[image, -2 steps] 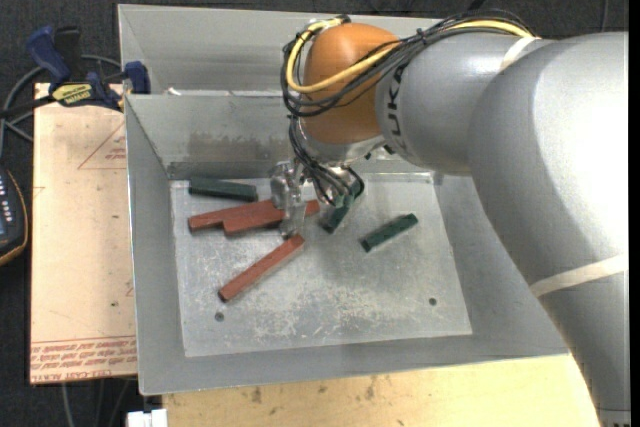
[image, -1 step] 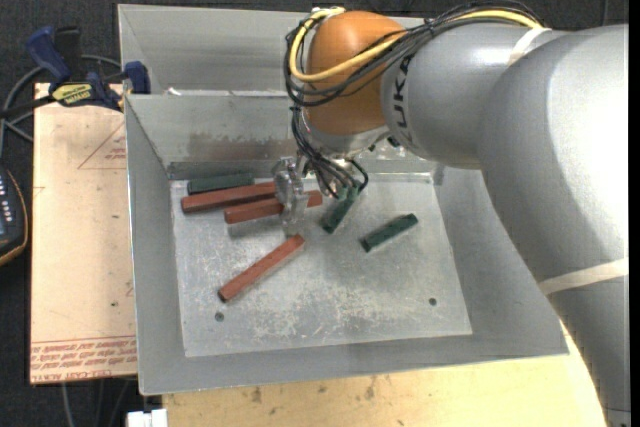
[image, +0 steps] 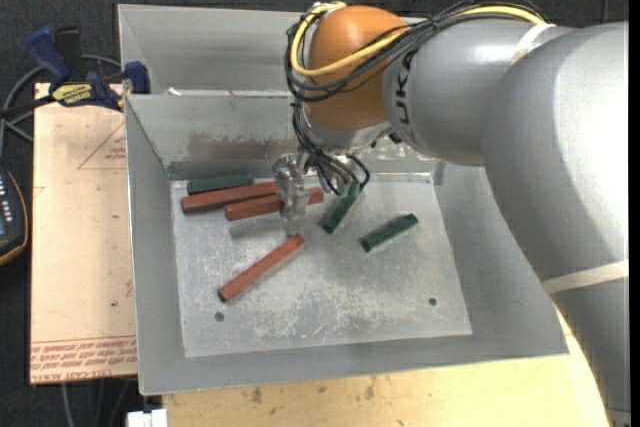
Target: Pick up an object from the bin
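Tool [image: 293, 198] sits low at the end of a red stick [image: 250, 208] near the bin's [image: 150, 215] back, apart or together I can't tell; approach stage, I'd say, next comes a firm clamp and a straight lift.

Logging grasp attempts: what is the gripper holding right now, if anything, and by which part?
Cannot be told. The gripper is down at the right ends of two red-brown sticks, with no hold visible.
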Available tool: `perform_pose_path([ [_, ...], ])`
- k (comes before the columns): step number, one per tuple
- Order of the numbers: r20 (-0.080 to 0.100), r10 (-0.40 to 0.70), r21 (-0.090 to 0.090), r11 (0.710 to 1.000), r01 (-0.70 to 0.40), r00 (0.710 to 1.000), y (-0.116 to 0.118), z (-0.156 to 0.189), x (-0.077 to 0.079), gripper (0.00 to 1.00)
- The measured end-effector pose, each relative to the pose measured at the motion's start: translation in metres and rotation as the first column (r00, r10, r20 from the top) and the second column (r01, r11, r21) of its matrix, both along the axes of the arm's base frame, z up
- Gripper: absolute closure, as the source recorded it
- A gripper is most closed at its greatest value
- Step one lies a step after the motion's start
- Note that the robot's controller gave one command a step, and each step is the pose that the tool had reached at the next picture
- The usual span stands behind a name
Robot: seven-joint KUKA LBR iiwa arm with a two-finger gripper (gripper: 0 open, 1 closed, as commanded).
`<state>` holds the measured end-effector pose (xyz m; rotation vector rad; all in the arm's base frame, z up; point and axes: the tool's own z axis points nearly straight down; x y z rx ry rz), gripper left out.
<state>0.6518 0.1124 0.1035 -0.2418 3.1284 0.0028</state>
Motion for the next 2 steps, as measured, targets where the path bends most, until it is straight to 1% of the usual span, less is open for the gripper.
perform_pose_path([
  [1, 0.008, 0.0, 0.001, 1.0, 0.0, 1.0, 0.0008, 0.0864, 0.0025, 1.0],
  [2, 0.001, 0.0, 0.0, 1.0, 0.0, 1.0, 0.0012, 0.0894, 0.0035, 1.0],
])
